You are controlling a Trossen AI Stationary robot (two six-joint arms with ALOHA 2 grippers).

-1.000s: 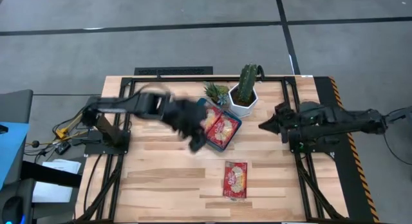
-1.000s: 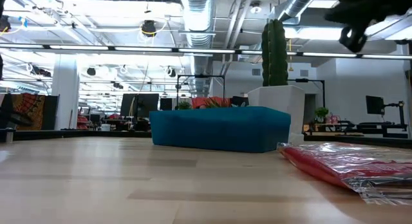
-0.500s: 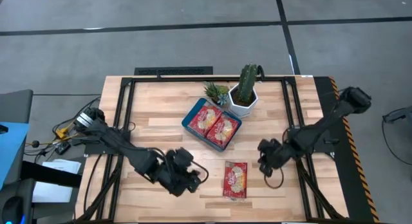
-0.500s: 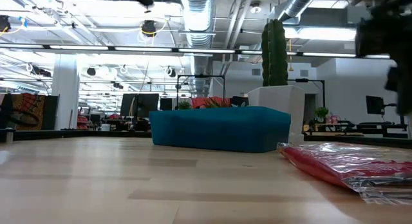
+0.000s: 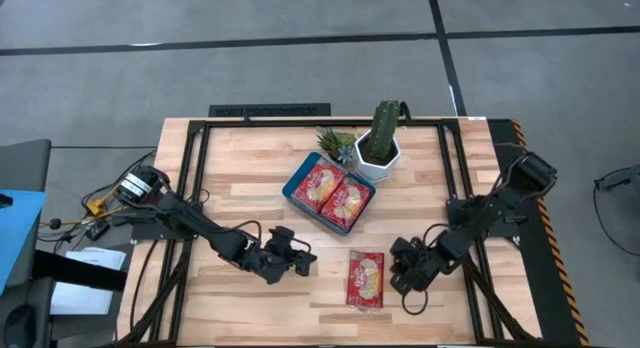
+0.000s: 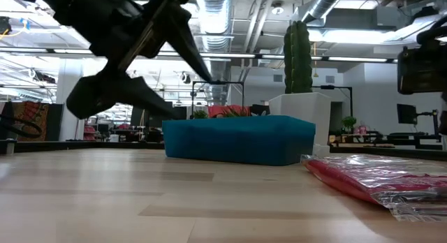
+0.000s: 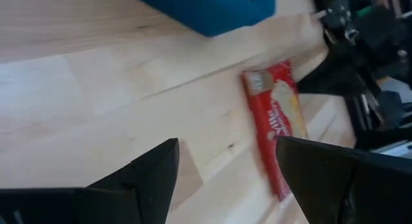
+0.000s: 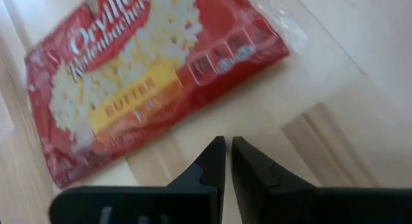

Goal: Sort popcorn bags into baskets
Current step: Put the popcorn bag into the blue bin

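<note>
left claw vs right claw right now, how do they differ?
Left claw has its fingers spread wide; right claw has them nearly touching. The left sits apart from the loose popcorn bag, the right sits right beside its edge. Both are low over the table, holding nothing.

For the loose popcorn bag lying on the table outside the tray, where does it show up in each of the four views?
High view: loose popcorn bag at lower centre, between both grippers.
Low view: at the right edge, lying flat.
Left wrist view: right of centre, beyond the open jaws.
Right wrist view: fills the upper left, just past the nearly closed jaws.
Shared landmark: the blue tray, seen in high, low and left wrist views.
</note>
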